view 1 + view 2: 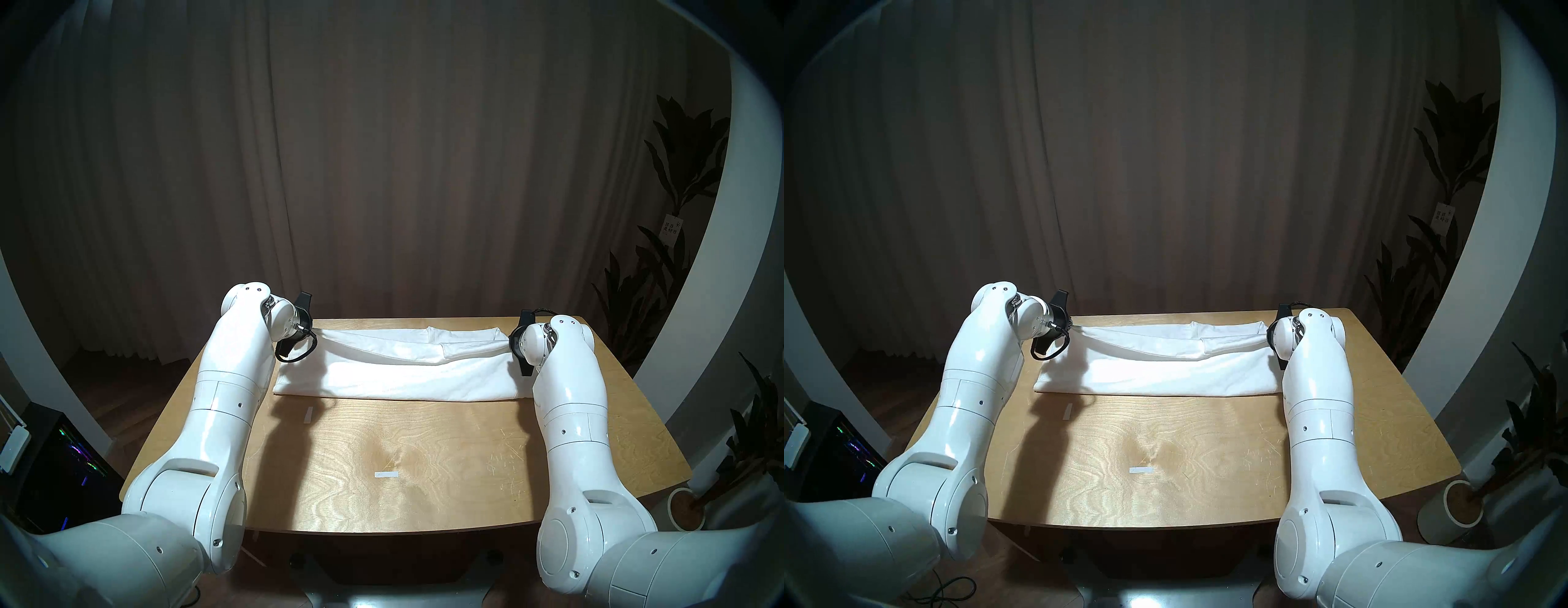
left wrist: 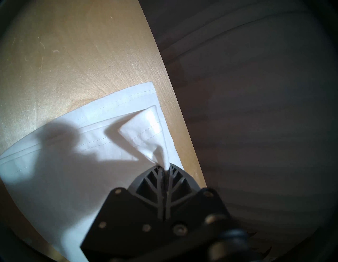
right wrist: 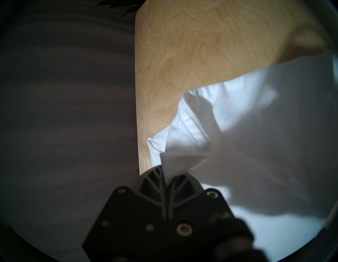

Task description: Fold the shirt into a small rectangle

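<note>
A small tag [image 1: 671, 225] on the plant [image 1: 679, 178] bears characters too small to read.

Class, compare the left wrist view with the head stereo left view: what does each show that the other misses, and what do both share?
Only the left wrist view shows the left tool shut on a pinched corner of the shirt, and the hem's stitch lines.

Only the head stereo left view shows the shirt's whole folded band, both white arms, the right tool at the band's other end, and two tape strips.

Both show the white shirt lying on the wooden table, near its far edge.
</note>
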`<action>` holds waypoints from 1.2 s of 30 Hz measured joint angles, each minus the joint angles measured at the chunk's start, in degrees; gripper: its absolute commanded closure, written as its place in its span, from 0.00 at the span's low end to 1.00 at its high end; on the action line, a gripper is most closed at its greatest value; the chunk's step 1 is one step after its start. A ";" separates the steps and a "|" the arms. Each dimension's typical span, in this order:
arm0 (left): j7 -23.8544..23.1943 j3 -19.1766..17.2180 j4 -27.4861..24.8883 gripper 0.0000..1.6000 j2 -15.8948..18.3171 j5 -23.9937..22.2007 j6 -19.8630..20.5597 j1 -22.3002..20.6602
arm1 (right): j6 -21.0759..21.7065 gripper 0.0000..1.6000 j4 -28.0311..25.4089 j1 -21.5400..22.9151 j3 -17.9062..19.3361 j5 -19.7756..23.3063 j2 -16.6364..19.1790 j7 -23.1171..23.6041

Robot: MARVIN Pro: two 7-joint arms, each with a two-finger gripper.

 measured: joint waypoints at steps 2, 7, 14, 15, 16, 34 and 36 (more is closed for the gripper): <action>-0.15 0.11 1.34 1.00 -0.10 0.25 -0.25 -0.87 | -0.26 1.00 0.85 0.59 0.05 -0.07 0.17 0.02; -0.52 0.25 4.35 1.00 -0.33 0.75 -0.85 -3.01 | -0.98 1.00 2.77 2.26 0.25 -0.15 0.42 0.03; -0.85 0.57 7.46 1.00 -0.68 1.22 -1.43 -5.33 | -2.04 1.00 4.77 4.50 0.88 -0.15 0.45 -0.10; -0.90 0.65 8.02 1.00 -0.76 1.30 -1.52 -5.71 | -2.25 1.00 5.13 4.93 1.04 -0.15 0.45 -0.15; -0.93 0.73 8.57 1.00 -0.86 1.37 -1.62 -6.05 | -2.47 1.00 5.47 5.36 1.19 -0.14 0.45 -0.20; -1.69 1.69 16.57 1.00 -1.77 2.76 -3.18 -10.33 | -5.93 1.00 10.40 11.10 3.04 1.66 -0.46 -0.89; -1.78 1.72 17.29 1.00 -1.77 2.94 -3.33 -10.71 | -6.25 1.00 11.00 11.51 3.20 1.86 -0.63 -0.91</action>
